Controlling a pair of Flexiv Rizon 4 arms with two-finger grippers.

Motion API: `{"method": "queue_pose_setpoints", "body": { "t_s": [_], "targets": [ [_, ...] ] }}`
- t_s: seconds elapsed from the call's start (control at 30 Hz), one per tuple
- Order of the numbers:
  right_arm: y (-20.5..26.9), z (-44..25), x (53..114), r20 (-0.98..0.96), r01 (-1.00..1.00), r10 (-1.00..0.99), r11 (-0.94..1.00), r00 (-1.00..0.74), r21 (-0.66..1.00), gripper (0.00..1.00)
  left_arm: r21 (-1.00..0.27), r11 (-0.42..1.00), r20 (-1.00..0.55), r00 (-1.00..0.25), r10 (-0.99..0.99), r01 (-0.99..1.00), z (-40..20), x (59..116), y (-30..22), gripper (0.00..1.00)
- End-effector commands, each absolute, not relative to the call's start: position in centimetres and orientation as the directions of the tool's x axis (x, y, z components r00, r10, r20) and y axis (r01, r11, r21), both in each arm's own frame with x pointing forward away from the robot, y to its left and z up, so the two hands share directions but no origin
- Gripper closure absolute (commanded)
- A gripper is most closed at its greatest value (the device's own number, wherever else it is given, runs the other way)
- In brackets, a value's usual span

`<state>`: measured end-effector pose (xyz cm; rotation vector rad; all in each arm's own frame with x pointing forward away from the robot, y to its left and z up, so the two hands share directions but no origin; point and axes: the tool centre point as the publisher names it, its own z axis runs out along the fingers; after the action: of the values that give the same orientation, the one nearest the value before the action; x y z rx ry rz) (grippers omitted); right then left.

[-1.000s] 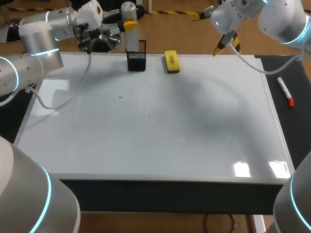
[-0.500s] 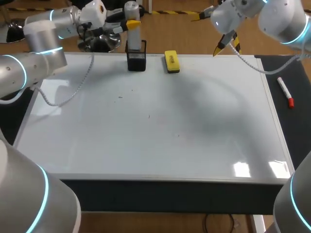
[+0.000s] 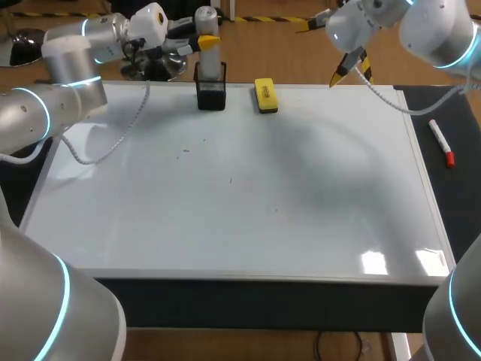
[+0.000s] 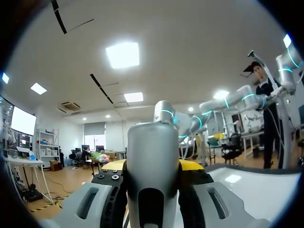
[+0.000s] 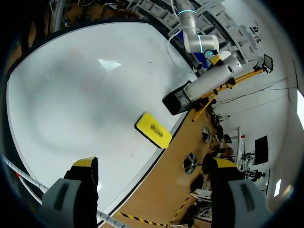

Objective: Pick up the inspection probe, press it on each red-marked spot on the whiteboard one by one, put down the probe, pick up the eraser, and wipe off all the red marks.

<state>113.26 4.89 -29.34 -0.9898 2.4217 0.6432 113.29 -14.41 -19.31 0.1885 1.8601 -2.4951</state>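
The inspection probe [image 3: 204, 22], a pale grey cylinder, stands upright at the far edge of the whiteboard [image 3: 263, 210]. My left gripper [image 3: 204, 42] is shut on it. Its lower end is at the mouth of the black mesh holder [image 3: 211, 95]. In the left wrist view the probe [image 4: 152, 161] fills the space between the fingers of the left gripper [image 4: 152, 168]. The yellow eraser [image 3: 265, 95] lies just right of the holder. My right gripper [image 3: 349, 68] hangs open above the board's far right corner. From the right gripper [image 5: 154, 166] the eraser [image 5: 153, 129], the holder [image 5: 176, 101] and the probe [image 5: 209, 80] show ahead. I see no clear red marks.
A marker with a red cap [image 3: 441, 143] lies on the black mat right of the board. A few small dark specks [image 3: 231, 179] dot the board's middle. The left arm's cable [image 3: 113, 143] droops over the board's far left.
My left gripper has carried the probe a little to the right and down, onto the black holder. The right arm has not moved.
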Motion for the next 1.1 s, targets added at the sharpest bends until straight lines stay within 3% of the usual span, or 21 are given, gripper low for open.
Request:
{"method": "queue_pose_setpoints", "body": {
  "t_s": [0.03,1.1],
  "targets": [
    [4.9,-29.3,113.3,-0.553,-0.732,-0.528,0.635,-0.644,0.247,0.0,-0.95,-0.3,-0.114,-0.991,0.067,0.088,-20.1,113.9,-14.3,1.0],
    [4.9,-29.3,113.3,-0.553,-0.732,-0.528,0.635,-0.644,0.247,0.0,-0.953,-0.294,-0.107,-0.99,0.087,0.078,-23.2,113.5,-14.3,1.0]
  ]
}}
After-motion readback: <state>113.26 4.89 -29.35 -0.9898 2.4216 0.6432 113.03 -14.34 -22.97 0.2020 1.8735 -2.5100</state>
